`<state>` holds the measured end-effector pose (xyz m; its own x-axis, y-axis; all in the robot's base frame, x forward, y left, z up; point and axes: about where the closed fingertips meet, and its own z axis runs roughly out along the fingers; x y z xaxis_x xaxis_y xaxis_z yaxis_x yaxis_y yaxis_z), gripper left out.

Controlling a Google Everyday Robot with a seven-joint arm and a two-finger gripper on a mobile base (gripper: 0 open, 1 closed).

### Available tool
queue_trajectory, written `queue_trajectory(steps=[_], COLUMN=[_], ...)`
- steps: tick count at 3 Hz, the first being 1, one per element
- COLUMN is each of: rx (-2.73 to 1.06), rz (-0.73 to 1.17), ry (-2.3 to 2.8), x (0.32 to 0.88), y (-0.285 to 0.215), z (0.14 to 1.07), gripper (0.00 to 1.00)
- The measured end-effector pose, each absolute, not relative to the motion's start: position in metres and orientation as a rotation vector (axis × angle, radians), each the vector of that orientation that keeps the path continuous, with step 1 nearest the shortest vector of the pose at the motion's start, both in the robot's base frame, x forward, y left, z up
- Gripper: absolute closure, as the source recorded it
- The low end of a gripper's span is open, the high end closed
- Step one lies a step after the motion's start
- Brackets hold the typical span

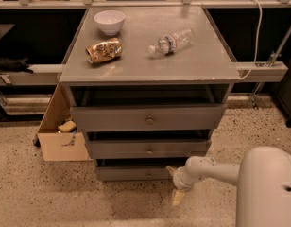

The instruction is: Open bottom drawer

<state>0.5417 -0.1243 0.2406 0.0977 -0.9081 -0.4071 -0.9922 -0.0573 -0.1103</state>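
Observation:
The bottom drawer (131,173) is the lowest grey front of three stacked under the grey table, with a small round knob (149,174) at its centre. My gripper (174,184) is low to the floor at the drawer's right end, to the right of the knob. Its two beige fingers are spread apart with nothing between them. The upper fingertip (170,169) is at the drawer front's right edge; I cannot tell if it touches. The lower fingertip (177,198) hangs over the floor. My white arm (216,171) reaches in from the lower right.
The middle drawer (148,149) and top drawer (148,119) sit above it. On the table top (202,65) are a white bowl (109,21), a crumpled can (104,50) and a lying water bottle (171,41). An open cardboard box (60,134) stands at the left.

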Motion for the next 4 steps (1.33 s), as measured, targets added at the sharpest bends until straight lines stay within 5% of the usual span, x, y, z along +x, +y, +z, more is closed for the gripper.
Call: queue_trajectory(steps=[4], rx=[-1.941], rz=[0.355], ry=[1.918], x=[0.594], y=[-0.115], z=[0.178], gripper=[0.0])
